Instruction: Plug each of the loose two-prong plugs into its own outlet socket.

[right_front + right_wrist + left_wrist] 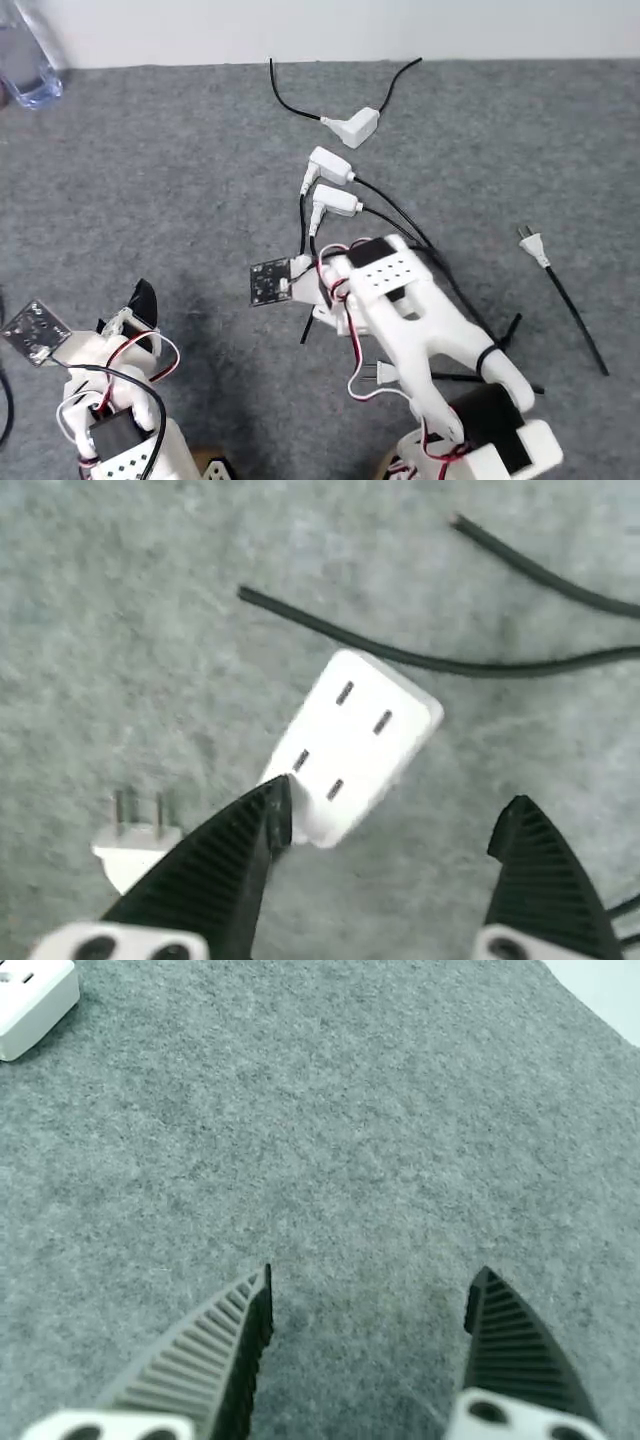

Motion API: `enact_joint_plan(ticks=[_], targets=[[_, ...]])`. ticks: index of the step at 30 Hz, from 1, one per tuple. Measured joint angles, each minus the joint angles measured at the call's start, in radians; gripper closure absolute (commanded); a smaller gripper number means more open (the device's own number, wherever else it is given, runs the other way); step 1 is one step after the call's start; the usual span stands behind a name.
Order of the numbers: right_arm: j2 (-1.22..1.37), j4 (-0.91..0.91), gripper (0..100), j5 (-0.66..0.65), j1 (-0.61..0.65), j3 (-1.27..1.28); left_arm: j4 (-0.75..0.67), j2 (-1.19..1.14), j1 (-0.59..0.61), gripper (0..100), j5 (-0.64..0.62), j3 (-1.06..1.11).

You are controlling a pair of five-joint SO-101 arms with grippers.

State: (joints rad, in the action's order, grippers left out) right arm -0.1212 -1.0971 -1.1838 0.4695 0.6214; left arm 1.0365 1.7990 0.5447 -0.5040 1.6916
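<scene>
A white outlet socket block with two pairs of slots lies on the grey carpet just beyond my open right gripper, close to one fingertip. A loose white two-prong plug lies beside that finger. From above, another white socket block on black cords sits at the back, with two white plugs below it. One loose plug lies by the right arm and another at the right. My left gripper is open over bare carpet, with a white socket block far off.
Black cords cross the carpet beyond the socket block and run under the right arm. A clear plastic bottle stands at the back left corner. A pale wall borders the far side of the carpet.
</scene>
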Motion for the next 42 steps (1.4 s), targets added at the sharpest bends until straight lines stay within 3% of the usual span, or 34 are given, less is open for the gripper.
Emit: enact_joint_plan(ticks=[20, 28, 35, 42], targets=[[0.037, 0.068, 68.5, -0.041, -0.157, -0.011, 0.0, 0.0, 0.0, 70, 0.0, 0.0], [-0.071, -0.089, 68.5, -0.041, -0.206, -0.006, 0.0, 0.0, 0.0, 70, 0.0, 0.0], [-0.153, -0.098, 68.5, -0.041, -0.207, 0.12, 0.0, 0.0, 0.0, 70, 0.0, 0.0], [-0.166, -0.011, 68.5, -0.181, -0.402, 0.227, 0.0, 0.0, 0.0, 70, 0.0, 0.0]])
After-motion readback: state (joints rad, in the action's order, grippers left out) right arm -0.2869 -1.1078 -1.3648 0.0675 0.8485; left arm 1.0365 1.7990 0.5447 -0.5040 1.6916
